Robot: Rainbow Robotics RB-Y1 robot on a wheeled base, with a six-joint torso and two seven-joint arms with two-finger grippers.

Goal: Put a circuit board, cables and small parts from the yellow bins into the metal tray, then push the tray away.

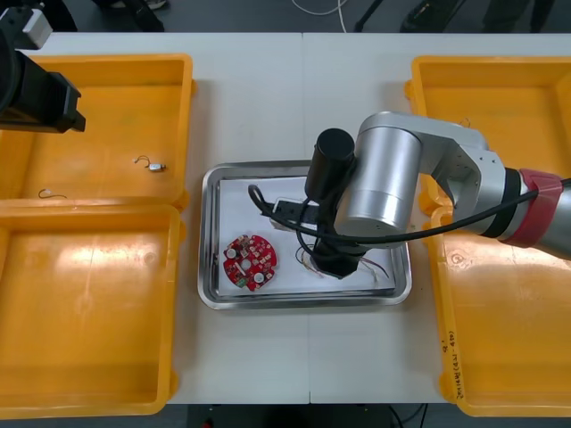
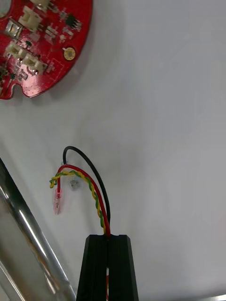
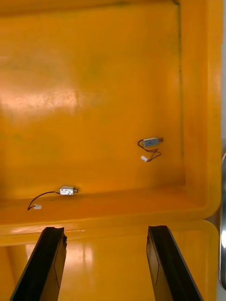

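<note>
The right gripper [image 2: 108, 238] pinches the cable [image 2: 95, 192] partway along, one loose end over the tray [image 1: 303, 300] floor near the board [image 2: 41, 43] — light, limp wire, probably best gripped on the twisted bundle. The left gripper [image 3: 106, 230] hangs spread over a bin [image 3: 94, 94] holding small parts [image 3: 151, 141].

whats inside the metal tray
Red circuit board, lying loose, and a red and yellow cable held in the right arm's jaws. That arm hides the tray's middle. Left arm: above a bin.

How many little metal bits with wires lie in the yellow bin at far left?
2. One small metal part lies near the yellow plastic bin's right wall, the other by its near wall. The left arm may hide more.
</note>
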